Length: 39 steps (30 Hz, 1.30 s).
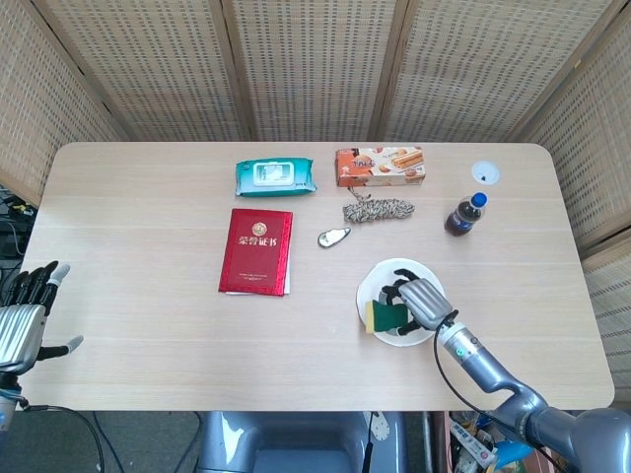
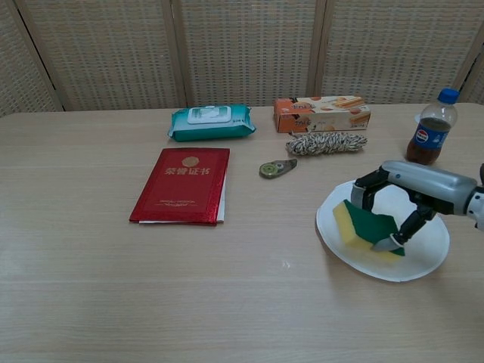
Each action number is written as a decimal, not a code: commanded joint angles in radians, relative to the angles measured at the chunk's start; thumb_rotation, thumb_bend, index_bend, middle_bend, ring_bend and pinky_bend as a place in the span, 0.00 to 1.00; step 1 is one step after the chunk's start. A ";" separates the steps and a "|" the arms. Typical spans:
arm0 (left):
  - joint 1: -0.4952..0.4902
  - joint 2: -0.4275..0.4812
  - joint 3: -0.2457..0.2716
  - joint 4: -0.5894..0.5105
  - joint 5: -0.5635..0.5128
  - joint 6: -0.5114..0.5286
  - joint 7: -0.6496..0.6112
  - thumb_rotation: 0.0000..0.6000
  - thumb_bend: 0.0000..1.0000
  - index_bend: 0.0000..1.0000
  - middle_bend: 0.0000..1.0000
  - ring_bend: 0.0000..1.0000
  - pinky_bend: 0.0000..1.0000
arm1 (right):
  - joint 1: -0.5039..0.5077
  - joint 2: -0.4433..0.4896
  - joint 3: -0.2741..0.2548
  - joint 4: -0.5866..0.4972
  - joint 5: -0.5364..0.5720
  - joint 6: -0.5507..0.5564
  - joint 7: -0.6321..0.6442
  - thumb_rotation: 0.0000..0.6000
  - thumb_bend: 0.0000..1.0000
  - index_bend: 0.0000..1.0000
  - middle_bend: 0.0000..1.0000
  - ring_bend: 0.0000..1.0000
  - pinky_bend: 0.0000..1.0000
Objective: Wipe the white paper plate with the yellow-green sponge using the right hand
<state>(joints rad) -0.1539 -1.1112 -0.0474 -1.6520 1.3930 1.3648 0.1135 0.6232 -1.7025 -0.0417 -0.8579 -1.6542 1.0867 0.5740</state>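
Note:
The white paper plate [image 1: 391,272] [image 2: 425,253] lies flat on the table at the front right. My right hand [image 1: 412,302] [image 2: 402,193] holds the yellow-green sponge [image 1: 380,315] [image 2: 363,227] over the plate's left part, green side up and tilted, low on the plate; whether it touches I cannot tell. My left hand [image 1: 25,315] hangs off the table's left edge with its fingers spread, holding nothing; only the head view shows it.
A red booklet [image 2: 183,184] lies left of the plate. Behind the plate are a small tape dispenser [image 2: 277,168], a coil of rope [image 2: 327,142], a biscuit box [image 2: 321,113], a wipes pack [image 2: 210,122] and a cola bottle [image 2: 429,128].

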 commanded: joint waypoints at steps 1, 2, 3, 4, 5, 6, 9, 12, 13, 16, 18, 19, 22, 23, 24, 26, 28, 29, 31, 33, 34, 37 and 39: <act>0.000 0.000 0.000 0.000 0.000 0.001 0.001 1.00 0.00 0.00 0.00 0.00 0.00 | 0.005 -0.036 -0.024 0.065 -0.020 -0.008 -0.012 1.00 0.11 0.52 0.56 0.41 0.13; 0.000 0.000 0.000 0.000 0.001 0.001 0.001 1.00 0.00 0.00 0.00 0.00 0.00 | 0.005 -0.043 -0.029 0.081 -0.023 -0.010 -0.013 1.00 0.12 0.52 0.56 0.41 0.13; 0.000 0.000 0.000 0.000 0.001 0.001 0.001 1.00 0.00 0.00 0.00 0.00 0.00 | 0.005 -0.051 -0.033 0.093 -0.025 -0.011 -0.013 1.00 0.12 0.52 0.56 0.41 0.13; 0.000 0.000 0.000 -0.001 0.000 0.001 0.000 1.00 0.00 0.00 0.00 0.00 0.00 | 0.005 -0.057 -0.035 0.103 -0.027 -0.011 -0.012 1.00 0.12 0.52 0.56 0.41 0.13; 0.000 0.000 0.000 0.000 0.000 0.001 0.001 1.00 0.00 0.00 0.00 0.00 0.00 | 0.005 -0.063 -0.038 0.113 -0.028 -0.012 -0.013 1.00 0.12 0.52 0.56 0.41 0.13; 0.000 0.000 0.000 0.000 0.000 0.000 0.001 1.00 0.00 0.00 0.00 0.00 0.00 | 0.005 -0.070 -0.040 0.122 -0.029 -0.013 -0.016 1.00 0.12 0.52 0.56 0.41 0.13; -0.001 0.000 0.000 0.000 0.000 -0.001 -0.001 1.00 0.00 0.00 0.00 0.00 0.00 | 0.006 -0.081 -0.042 0.134 -0.029 -0.015 -0.019 1.00 0.12 0.52 0.56 0.41 0.13; -0.002 0.001 0.000 0.000 0.000 -0.003 -0.001 1.00 0.00 0.00 0.00 0.00 0.00 | 0.011 -0.096 -0.039 0.148 -0.025 -0.023 -0.039 1.00 0.12 0.52 0.56 0.41 0.13; -0.002 0.001 0.001 0.000 0.000 -0.003 -0.002 1.00 0.00 0.00 0.00 0.00 0.00 | 0.011 -0.100 -0.037 0.151 -0.023 -0.025 -0.045 1.00 0.13 0.52 0.56 0.41 0.13; -0.002 0.001 0.001 -0.001 0.001 -0.003 -0.002 1.00 0.00 0.00 0.00 0.00 0.00 | 0.014 -0.112 -0.039 0.161 -0.020 -0.043 -0.070 1.00 0.13 0.52 0.56 0.41 0.13; -0.001 0.002 0.000 -0.001 0.000 -0.002 -0.003 1.00 0.00 0.00 0.00 0.00 0.00 | 0.014 -0.119 -0.041 0.166 -0.018 -0.048 -0.085 1.00 0.13 0.52 0.56 0.41 0.13; -0.001 0.002 0.000 -0.001 0.000 -0.001 -0.004 1.00 0.00 0.00 0.00 0.00 0.00 | 0.013 -0.121 -0.042 0.167 -0.017 -0.050 -0.089 1.00 0.13 0.52 0.56 0.41 0.13; 0.000 0.004 -0.001 -0.001 -0.001 0.000 -0.008 1.00 0.00 0.00 0.00 0.00 0.00 | 0.010 -0.127 -0.039 0.171 -0.012 -0.050 -0.105 1.00 0.14 0.52 0.56 0.41 0.13; 0.000 0.004 0.000 -0.001 -0.001 0.000 -0.009 1.00 0.00 0.00 0.00 0.00 0.00 | 0.010 -0.128 -0.037 0.171 -0.010 -0.049 -0.110 1.00 0.14 0.52 0.56 0.41 0.13; 0.000 0.005 0.000 -0.001 0.000 -0.001 -0.009 1.00 0.00 0.00 0.00 0.00 0.00 | 0.010 -0.128 -0.035 0.171 -0.008 -0.047 -0.114 1.00 0.14 0.52 0.56 0.41 0.13; 0.000 0.006 0.000 -0.002 0.001 0.000 -0.010 1.00 0.00 0.00 0.00 0.00 0.00 | 0.010 -0.126 -0.029 0.166 -0.006 -0.035 -0.121 1.00 0.14 0.52 0.56 0.41 0.13; 0.000 0.006 0.000 -0.003 0.002 0.000 -0.012 1.00 0.00 0.00 0.00 0.00 0.00 | 0.012 -0.117 -0.025 0.154 -0.008 -0.019 -0.122 1.00 0.13 0.52 0.56 0.41 0.13; 0.000 0.007 0.000 -0.003 0.002 0.000 -0.012 1.00 0.00 0.00 0.00 0.00 0.00 | 0.013 -0.111 -0.022 0.146 -0.010 -0.009 -0.121 1.00 0.14 0.52 0.56 0.41 0.13; 0.000 0.007 0.000 -0.004 0.002 0.000 -0.013 1.00 0.00 0.00 0.00 0.00 0.00 | 0.016 -0.092 -0.017 0.119 -0.014 0.014 -0.118 1.00 0.13 0.52 0.56 0.41 0.13; 0.000 0.008 0.001 -0.004 0.003 -0.001 -0.014 1.00 0.00 0.00 0.00 0.00 0.00 | 0.022 -0.061 -0.005 0.073 -0.016 0.042 -0.118 1.00 0.13 0.52 0.56 0.41 0.13; 0.000 0.008 0.001 -0.005 0.003 -0.002 -0.014 1.00 0.00 0.00 0.00 0.00 0.00 | 0.023 -0.050 -0.001 0.057 -0.015 0.050 -0.119 1.00 0.13 0.52 0.56 0.41 0.13; 0.000 0.008 0.003 -0.005 0.005 -0.002 -0.012 1.00 0.00 0.00 0.00 0.00 0.00 | 0.030 0.004 0.027 -0.028 -0.006 0.082 -0.123 1.00 0.13 0.52 0.56 0.41 0.13; 0.000 0.008 0.003 -0.006 0.005 -0.002 -0.011 1.00 0.00 0.00 0.00 0.00 0.00 | 0.033 0.047 0.049 -0.088 0.003 0.101 -0.134 1.00 0.13 0.52 0.56 0.41 0.13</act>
<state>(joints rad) -0.1544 -1.1031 -0.0440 -1.6576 1.3985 1.3624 0.1021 0.6491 -1.7077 -0.0228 -0.8809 -1.6609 1.1559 0.4500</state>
